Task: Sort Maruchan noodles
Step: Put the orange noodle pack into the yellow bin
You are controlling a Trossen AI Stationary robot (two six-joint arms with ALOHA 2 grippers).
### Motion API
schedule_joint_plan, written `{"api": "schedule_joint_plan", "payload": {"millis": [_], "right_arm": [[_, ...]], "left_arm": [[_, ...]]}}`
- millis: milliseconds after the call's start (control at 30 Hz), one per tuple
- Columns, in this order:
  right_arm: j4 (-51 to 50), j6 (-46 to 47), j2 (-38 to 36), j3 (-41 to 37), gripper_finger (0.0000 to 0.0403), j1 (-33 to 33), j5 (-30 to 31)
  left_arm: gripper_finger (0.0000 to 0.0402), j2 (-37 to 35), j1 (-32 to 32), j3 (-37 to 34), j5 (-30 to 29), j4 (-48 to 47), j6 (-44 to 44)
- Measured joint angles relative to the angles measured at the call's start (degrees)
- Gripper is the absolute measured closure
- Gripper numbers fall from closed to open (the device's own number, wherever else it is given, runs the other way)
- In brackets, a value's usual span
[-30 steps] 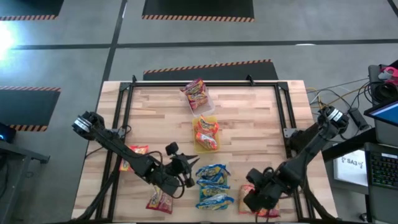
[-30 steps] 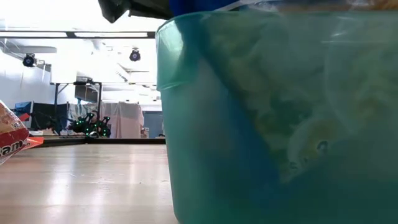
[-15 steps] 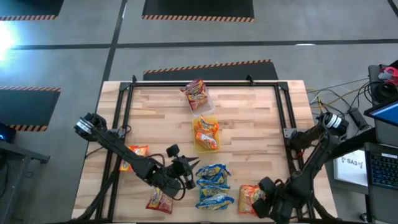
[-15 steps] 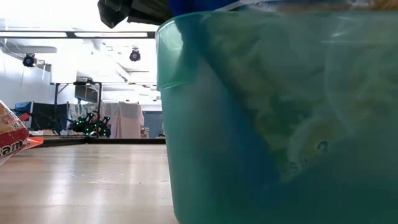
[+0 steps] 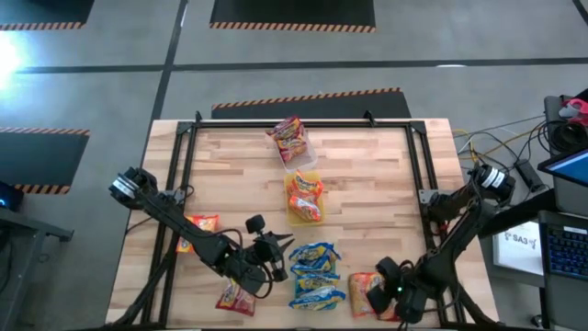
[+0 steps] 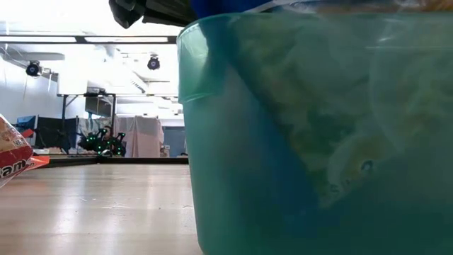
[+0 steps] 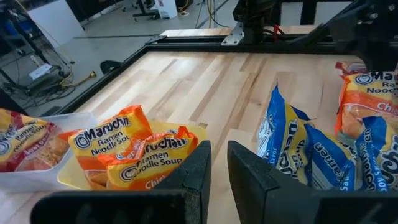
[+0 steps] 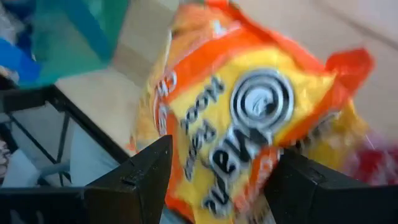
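From above, I see my right pincer [image 5: 384, 292] over an orange packet [image 5: 366, 289] near the worktop's [image 5: 367, 184] front right corner.

Left wrist: left pincer [image 7: 214, 163] nearly closed, empty.

Right wrist: fingers spread astride the packet [image 8: 249, 118]; light, crinkly, slippery, so I'd pinch mid-body.

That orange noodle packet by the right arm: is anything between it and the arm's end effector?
Nothing visible is. In the right wrist view the orange packet lies straight ahead of the right end effector, whose open jaws frame it with no other object in the gap. From above, that end effector sits right beside the packet.
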Motion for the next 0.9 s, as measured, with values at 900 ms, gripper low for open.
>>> {"api": "schedule_joint_plan", "payload": {"millis": [900], "right_arm": [[18.6,-13.8,-0.8,-9.4,0.0348,-2.9,2.6]], "left_arm": [[0.0365,0.0,0.3,0.4,-0.3,-0.1,-0.1]]}}
